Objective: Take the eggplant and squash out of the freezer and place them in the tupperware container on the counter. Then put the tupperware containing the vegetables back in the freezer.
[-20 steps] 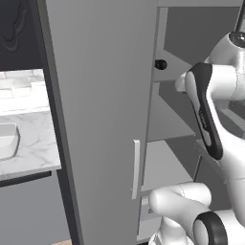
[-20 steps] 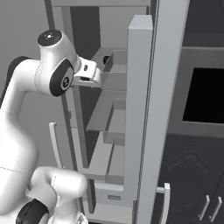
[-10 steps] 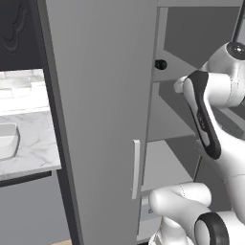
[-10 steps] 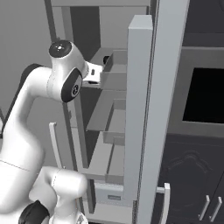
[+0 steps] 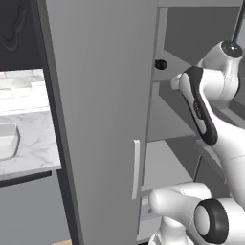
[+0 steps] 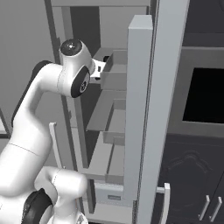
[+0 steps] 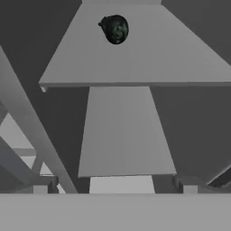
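The freezer stands open, its grey door (image 5: 100,105) swung out toward me. A dark green round vegetable (image 7: 115,29), squash or eggplant I cannot tell, lies far back on an upper grey shelf (image 7: 126,58); it also peeks past the door edge (image 5: 160,63). My gripper (image 6: 103,72) reaches in at that shelf's height, short of the vegetable, open with nothing between its fingers; its tips are hidden behind a door bin. The white tupperware container (image 5: 6,140) rests on the marble counter (image 5: 36,139) at the far left.
The open door and its pale handle (image 5: 136,168) stand between the arm and the counter. Grey door bins (image 6: 116,78) crowd the hand's right side. Lower shelves (image 7: 124,131) run beneath. A black oven (image 6: 203,94) sits right of the freezer.
The arm has pushed forward, carrying the wrist and hand deeper into the freezer toward the upper shelf. The vegetable, door and tray have stayed put.
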Motion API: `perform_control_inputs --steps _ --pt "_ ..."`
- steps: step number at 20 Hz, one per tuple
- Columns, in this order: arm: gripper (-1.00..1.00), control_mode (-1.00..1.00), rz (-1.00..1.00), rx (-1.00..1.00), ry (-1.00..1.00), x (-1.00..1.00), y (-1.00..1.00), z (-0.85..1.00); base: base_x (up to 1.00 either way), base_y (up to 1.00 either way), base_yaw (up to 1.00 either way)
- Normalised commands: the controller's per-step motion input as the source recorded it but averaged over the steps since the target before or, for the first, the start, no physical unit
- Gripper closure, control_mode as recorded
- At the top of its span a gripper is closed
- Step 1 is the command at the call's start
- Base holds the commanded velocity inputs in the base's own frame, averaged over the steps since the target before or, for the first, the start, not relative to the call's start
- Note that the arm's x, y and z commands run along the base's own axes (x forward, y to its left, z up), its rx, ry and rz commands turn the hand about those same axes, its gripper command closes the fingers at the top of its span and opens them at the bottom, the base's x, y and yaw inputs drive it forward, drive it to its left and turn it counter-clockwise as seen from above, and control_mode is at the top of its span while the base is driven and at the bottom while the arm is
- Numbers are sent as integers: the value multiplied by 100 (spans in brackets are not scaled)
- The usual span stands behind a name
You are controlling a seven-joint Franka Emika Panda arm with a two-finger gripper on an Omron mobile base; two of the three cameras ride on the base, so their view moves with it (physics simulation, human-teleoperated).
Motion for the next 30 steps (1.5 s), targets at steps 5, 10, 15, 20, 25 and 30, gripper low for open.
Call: perform_control_inputs --steps 5,10,15,20,25,30 --pt "-100 -100 7 0 0 41 0 0 0 0 0" --pt "-100 -100 6 0 0 40 0 0 0 0 0" --pt "-100 -100 3 0 0 44 0 0 0 0 0" --pt "-100 -100 3 0 4 45 0 0 0 0 0" --pt "-100 -100 3 0 6 35 -11 2 0 0 0" --pt "-100 -100 7 2 4 29 -8 10 0 0 0"
